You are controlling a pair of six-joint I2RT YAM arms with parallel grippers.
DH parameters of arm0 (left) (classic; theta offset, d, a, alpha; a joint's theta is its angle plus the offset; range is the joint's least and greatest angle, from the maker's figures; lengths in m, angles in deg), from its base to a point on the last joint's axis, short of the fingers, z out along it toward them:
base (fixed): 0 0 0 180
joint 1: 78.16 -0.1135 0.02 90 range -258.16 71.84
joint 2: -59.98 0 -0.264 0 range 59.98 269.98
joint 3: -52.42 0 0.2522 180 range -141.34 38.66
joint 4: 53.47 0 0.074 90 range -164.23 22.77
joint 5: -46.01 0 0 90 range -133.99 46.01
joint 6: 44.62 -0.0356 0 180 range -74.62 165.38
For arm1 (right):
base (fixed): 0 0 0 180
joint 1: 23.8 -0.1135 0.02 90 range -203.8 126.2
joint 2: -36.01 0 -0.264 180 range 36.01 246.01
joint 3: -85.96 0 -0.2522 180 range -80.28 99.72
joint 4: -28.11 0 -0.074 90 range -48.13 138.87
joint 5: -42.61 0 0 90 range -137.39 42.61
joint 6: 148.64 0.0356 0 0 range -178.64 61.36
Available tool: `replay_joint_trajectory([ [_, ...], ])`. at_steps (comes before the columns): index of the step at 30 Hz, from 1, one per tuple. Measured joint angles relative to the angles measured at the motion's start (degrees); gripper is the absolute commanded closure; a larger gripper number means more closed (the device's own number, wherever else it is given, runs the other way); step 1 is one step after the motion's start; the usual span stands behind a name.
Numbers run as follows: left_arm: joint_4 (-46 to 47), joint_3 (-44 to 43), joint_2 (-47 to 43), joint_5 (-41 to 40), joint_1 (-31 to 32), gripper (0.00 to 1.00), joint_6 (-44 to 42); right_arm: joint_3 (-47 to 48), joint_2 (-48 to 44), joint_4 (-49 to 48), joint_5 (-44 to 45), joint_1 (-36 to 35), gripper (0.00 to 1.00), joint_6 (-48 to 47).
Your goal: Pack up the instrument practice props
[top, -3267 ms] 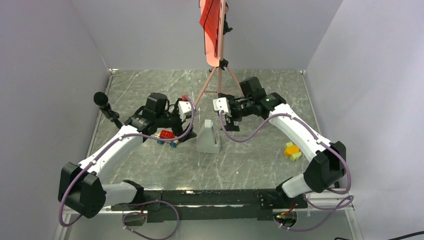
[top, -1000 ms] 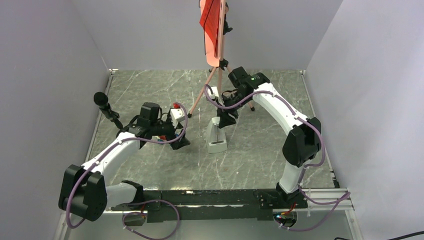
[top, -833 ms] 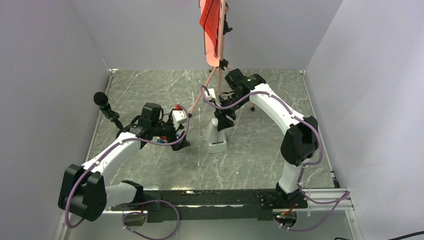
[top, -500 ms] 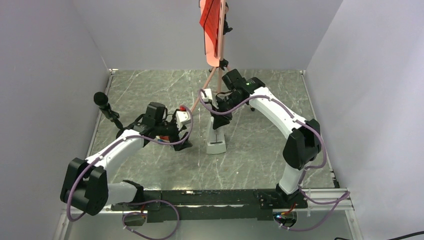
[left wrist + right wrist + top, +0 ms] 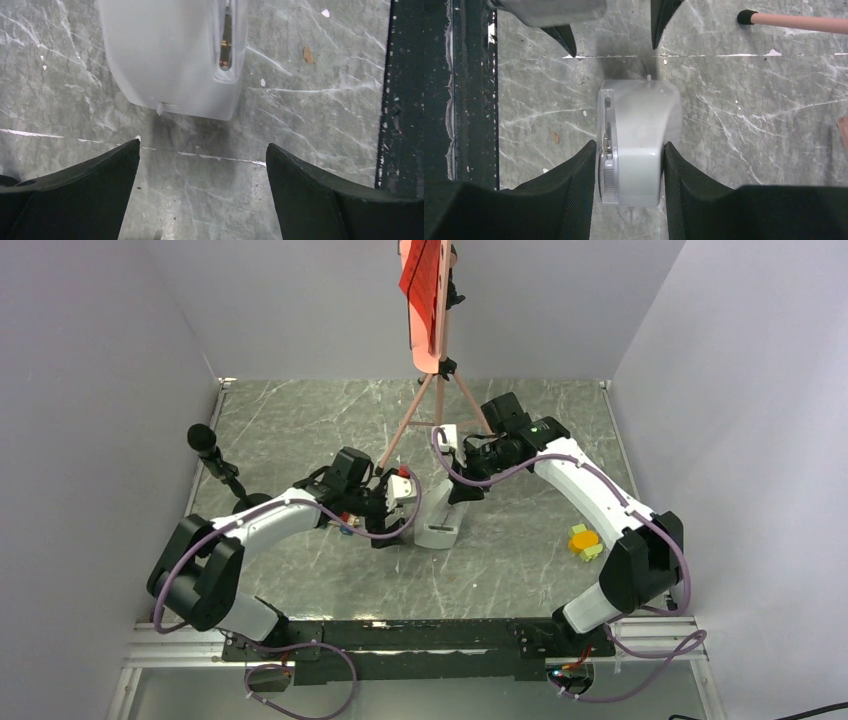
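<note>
**Metronome.** The small grey-white wedge-shaped metronome (image 5: 639, 125) rests on the grey marble-pattern table (image 5: 300, 420). It sits near the table centre, just in front of the tripod legs.

**Right gripper.** The right gripper (image 5: 630, 146) straddles 1 end of the metronome. Its 2 black fingers press against opposite sides, so this claw is clamped on the body. No lift is evident, and the metronome appears to sit on the surface.

**Left gripper.** The left gripper (image 5: 202, 160) faces the rounded opposite end. Its fingers are spread wide with nothing between them, and the tips stop just short of the body without contact.

**Other props.** Behind the metronome, the salmon-pink music stand (image 5: 430, 340) with tripod legs stands upright at the far side of the table. The red sheet of printed notes (image 5: 418, 270) rests on its desk. The thin clear stick cannot be made out in any view.

**Other items.** A black microphone (image 5: 203, 437) on a short stand sits at the left of the table. A yellow-and-orange toy (image 5: 583, 540) lies at the right, well apart from both grippers.

**Progress (judgement).**
- None of the 4 props appears packed.
- No case or box is in view.
- The step in hand is the pick-up of the metronome.
- Remaining steps:
  1. Stow the metronome.
  2. Take the red sheet off the desk.
  3. Deal with the music stand.
  4. Locate the stick.
</note>
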Motion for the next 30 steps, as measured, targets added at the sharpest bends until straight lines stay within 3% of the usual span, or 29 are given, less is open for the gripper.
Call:
replay_joint_trajectory([
  [23,6.4,-5.1,13.1,-0.6,3.7,0.01,1.3,-3.3,-2.6,-2.8,-1.0,3.3,1.00,4.7],
  [30,6.6,-6.8,15.0,-2.0,4.5,0.19,1.5,-3.5,-2.6,-3.4,-1.2,4.0,1.00,5.9],
])
